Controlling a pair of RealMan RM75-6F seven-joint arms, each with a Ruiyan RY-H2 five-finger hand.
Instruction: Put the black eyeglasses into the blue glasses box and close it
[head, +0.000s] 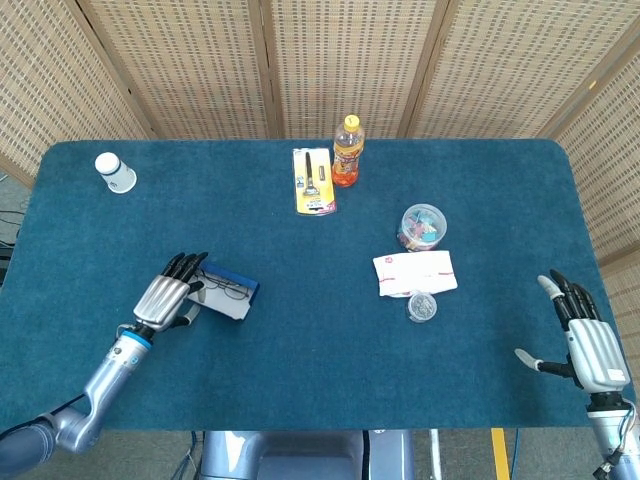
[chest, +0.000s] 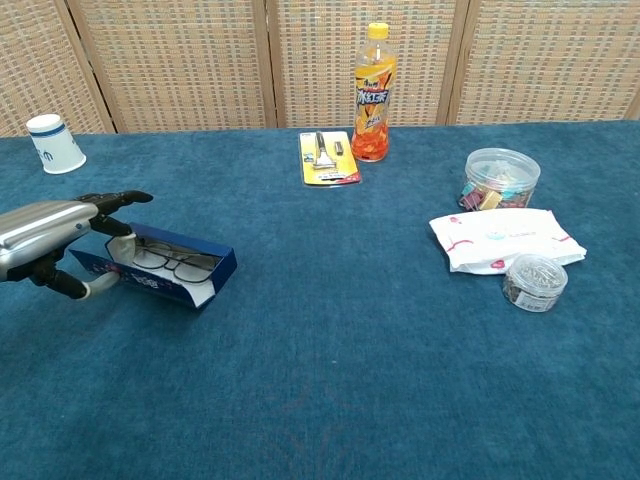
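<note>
— What does the head view give you?

— The blue glasses box (head: 226, 290) lies on the near left of the blue worktop (head: 320, 340), lid open, with the black eyeglasses (head: 228, 290) inside. The left hand (head: 166, 302) is at the box's left end, fingers (head: 185, 265) stretched out close together and touching it; I cannot tell if they actually grip it. The right hand (head: 585, 335) sits at the near right edge, well apart from everything, fingers spread and holding nothing.

— And the rest of the worktop there?

— A white cup (head: 115, 172) far left, an orange bottle (head: 347, 151) and a yellow blister pack (head: 313, 181) at the far middle, then a clear tub (head: 422, 226), a wipes packet (head: 415, 272) and a small round jar (head: 422, 306) to the right.

— Chest view?

— The box (chest: 160, 270) is open, its lid flap tilted up on the near side, the eyeglasses (chest: 168, 262) lying flat within. The left hand (chest: 48, 240) covers the box's left end, thumb curled under the near side. The right hand is out of this view. Bottle (chest: 373, 92), cup (chest: 55, 143) and wipes packet (chest: 505, 238) show as well.
</note>
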